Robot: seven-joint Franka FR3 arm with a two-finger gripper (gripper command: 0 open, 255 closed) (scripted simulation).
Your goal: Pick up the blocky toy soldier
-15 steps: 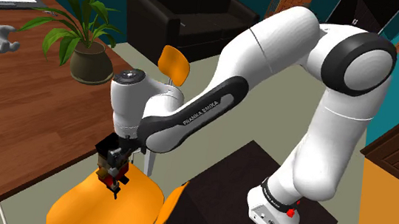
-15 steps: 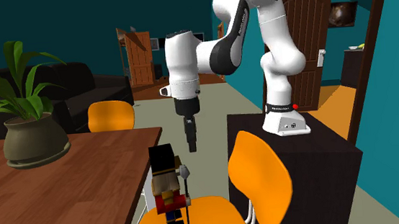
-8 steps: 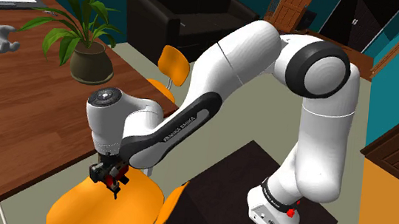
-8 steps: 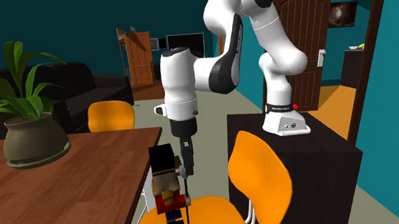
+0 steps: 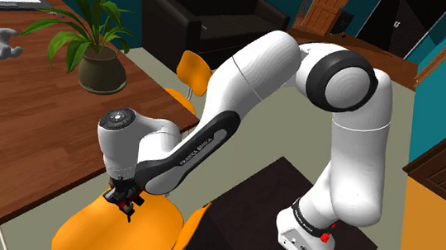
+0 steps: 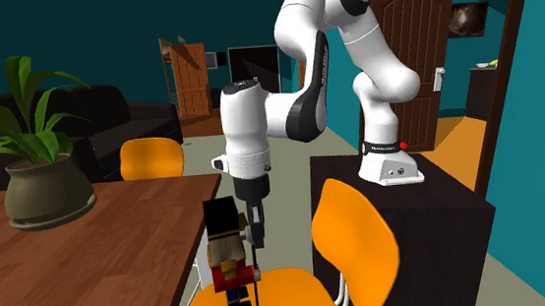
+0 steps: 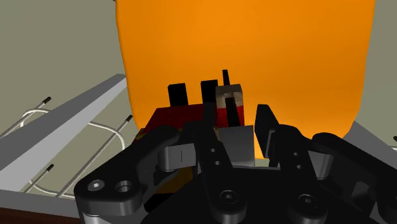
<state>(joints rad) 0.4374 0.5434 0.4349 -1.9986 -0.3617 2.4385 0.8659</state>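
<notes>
The blocky toy soldier [image 6: 227, 257], with a black hat, red coat and a thin staff, stands upright on an orange chair seat [image 6: 283, 300] beside the table. My gripper [image 6: 256, 237] has come down from above at the soldier's staff side. In the wrist view the fingers [image 7: 266, 124] clasp a grey block of the soldier [image 7: 235, 145], with its red body and black legs just beyond, and the gripper [image 7: 236, 127] is shut on it. From the shoulder view the hand [image 5: 124, 196] covers most of the toy.
A wooden table [image 5: 22, 127] carries a potted plant [image 5: 100, 66] and lies close to the chair. The chair's orange back [image 6: 356, 242] rises near the dark stand [image 6: 403, 217]. A second orange chair [image 5: 193, 72] and a black sofa [image 5: 214, 16] stand farther off.
The arm has lowered the gripper from above the soldier down to its side, and the open fingers have closed on the toy. The soldier still stands on the seat.
</notes>
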